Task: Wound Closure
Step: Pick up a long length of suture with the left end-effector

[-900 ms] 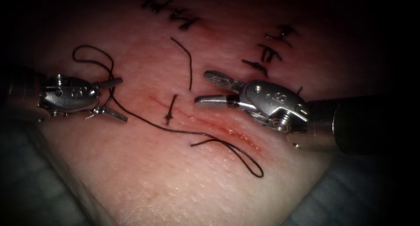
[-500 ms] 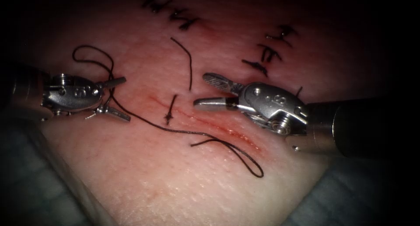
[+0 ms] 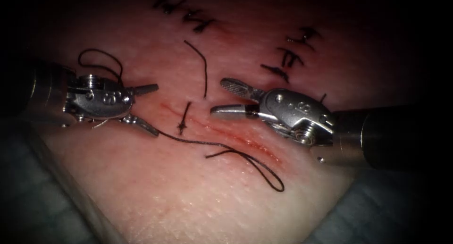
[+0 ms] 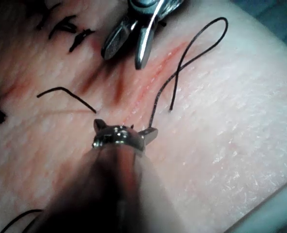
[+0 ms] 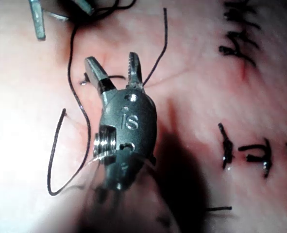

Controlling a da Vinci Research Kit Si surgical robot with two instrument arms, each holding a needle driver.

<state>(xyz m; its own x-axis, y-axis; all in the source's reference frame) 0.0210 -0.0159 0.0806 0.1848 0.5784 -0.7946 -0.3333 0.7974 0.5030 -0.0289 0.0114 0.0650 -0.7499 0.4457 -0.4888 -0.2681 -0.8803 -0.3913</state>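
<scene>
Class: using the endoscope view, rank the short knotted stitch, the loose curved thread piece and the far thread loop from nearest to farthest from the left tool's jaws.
From the left tool:
1. Short dark knotted stitch, on the cut, just right.
2. Loose curved dark thread piece, above right.
3. Dark thread loop, at the cut's right end.

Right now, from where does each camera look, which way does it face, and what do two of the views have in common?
Endoscope view: sits above and in front, facing down on the tissue and its cut; shows the left tool and the right tool, both open and holding nothing.
Left wrist view: rides on the left arm, looks along its shaft at the left tool; the right tool lies beyond.
Right wrist view: rides on the right arm, looks along its shaft at the right tool.
Shared: all three show the loose thread lying on the tissue.
</scene>
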